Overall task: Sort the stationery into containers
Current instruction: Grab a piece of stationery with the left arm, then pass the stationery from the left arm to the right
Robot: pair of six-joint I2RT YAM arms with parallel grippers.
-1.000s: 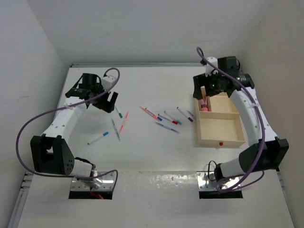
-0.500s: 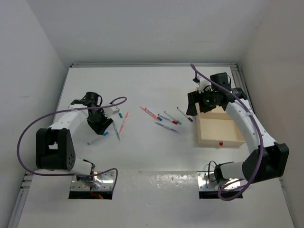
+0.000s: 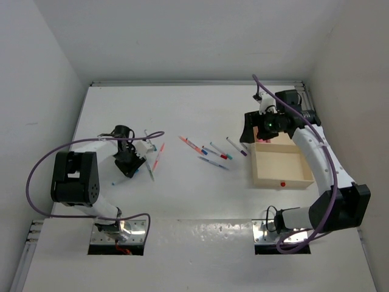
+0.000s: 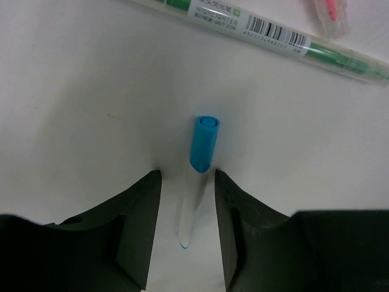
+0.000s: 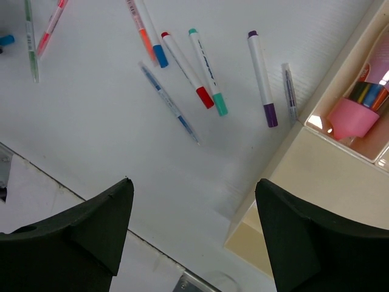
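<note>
White tabletop [image 3: 182, 201] carried a blue-capped pen [image 4: 203, 143] at its left, and I saw my left gripper [image 4: 188, 177] spread astride it, not yet pinching. More pens [image 3: 214, 152] lay mid-table. My right gripper [image 5: 192, 182] hung spread wide near the far left corner of the wooden tray [image 3: 285, 181].

The left arm folds back close to its base, wrist bent, its claw [image 3: 129, 162] pointing straight down, fingers [image 4: 138, 231] partly apart. The right arm reaches far forward with the elbow bent, its claw [image 3: 255, 134] held high, fingers [image 5: 91, 225] spread wide.
</note>
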